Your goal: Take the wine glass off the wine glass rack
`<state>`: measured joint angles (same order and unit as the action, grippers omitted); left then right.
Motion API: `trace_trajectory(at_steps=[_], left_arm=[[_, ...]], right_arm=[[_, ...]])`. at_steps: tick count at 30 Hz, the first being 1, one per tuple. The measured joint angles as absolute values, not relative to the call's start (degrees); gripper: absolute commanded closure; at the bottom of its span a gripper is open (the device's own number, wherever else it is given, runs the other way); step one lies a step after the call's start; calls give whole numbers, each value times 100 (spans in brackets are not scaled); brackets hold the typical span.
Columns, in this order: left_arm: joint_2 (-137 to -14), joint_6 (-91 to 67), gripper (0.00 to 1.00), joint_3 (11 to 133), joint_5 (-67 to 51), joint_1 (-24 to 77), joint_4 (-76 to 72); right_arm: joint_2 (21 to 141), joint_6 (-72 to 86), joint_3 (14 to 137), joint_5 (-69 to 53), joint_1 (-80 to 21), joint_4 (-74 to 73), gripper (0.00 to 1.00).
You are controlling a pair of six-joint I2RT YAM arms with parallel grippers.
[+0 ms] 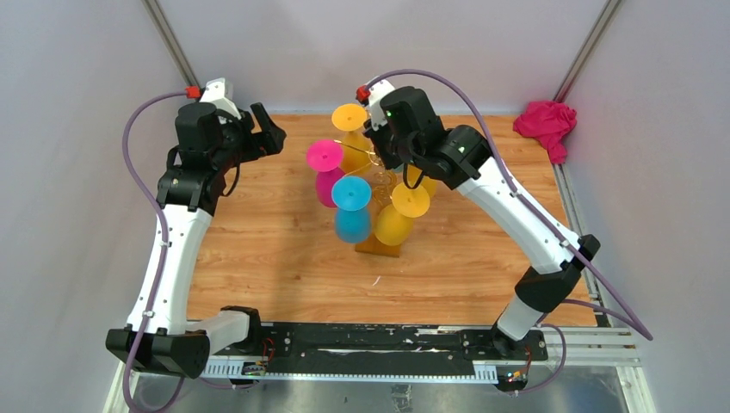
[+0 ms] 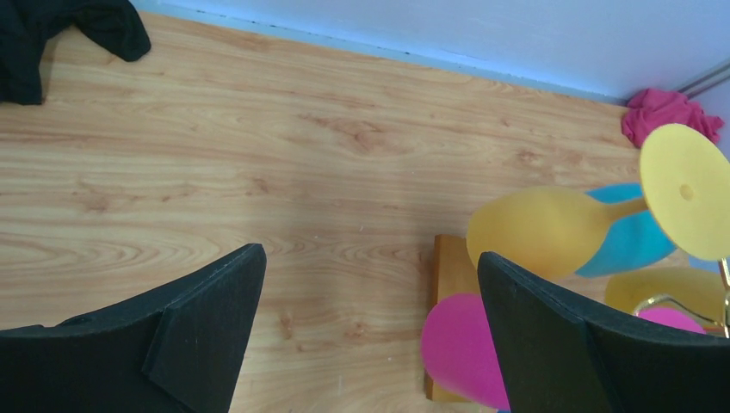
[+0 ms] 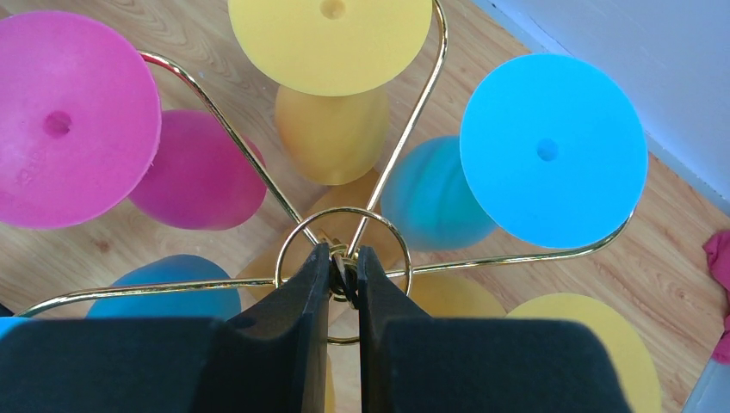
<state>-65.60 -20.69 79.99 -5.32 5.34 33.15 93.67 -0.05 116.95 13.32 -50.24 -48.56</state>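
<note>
The wine glass rack (image 1: 380, 248) stands mid-table on its orange-brown base, gold wire arms carrying several upturned wine glasses: pink (image 1: 325, 169), blue (image 1: 352, 208) and yellow (image 1: 397, 217). My right gripper (image 3: 344, 254) is above the rack, shut on the top of its central post inside the gold ring (image 3: 285, 255). Around it I see the pink foot (image 3: 69, 120), yellow foot (image 3: 331, 39) and blue foot (image 3: 551, 151). My left gripper (image 2: 368, 255) is open and empty, left of the rack and apart from it. The pink bowl (image 2: 460, 348) lies by its right finger.
A crumpled pink cloth (image 1: 547, 126) lies at the back right corner. A black cloth (image 2: 52, 34) shows at the far left in the left wrist view. White walls close the table on three sides. Bare wood lies left of the rack base (image 2: 448, 267).
</note>
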Motion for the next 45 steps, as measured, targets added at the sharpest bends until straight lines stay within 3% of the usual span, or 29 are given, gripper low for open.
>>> trace_trajectory(at_steps=[14, 31, 37, 42, 45], left_arm=[[-6790, -2012, 0, 7996, -530, 534, 3308], [-7100, -2150, 1, 7795, -803, 534, 2849], [-7096, -2165, 0, 7714, -858, 534, 2746], [-7096, -2165, 1, 7710, -860, 534, 2709], [-7096, -2163, 0, 7706, -858, 534, 2707]], right_arm=[[10154, -139, 12499, 775, -4171, -4866, 100], [9362, -21, 11059, 591, -4040, -3811, 100], [9317, 38, 10925, 596, -4038, -3634, 84], [9351, 82, 10938, 593, -3994, -3612, 65], [9472, 62, 11159, 600, -3968, -3616, 61]])
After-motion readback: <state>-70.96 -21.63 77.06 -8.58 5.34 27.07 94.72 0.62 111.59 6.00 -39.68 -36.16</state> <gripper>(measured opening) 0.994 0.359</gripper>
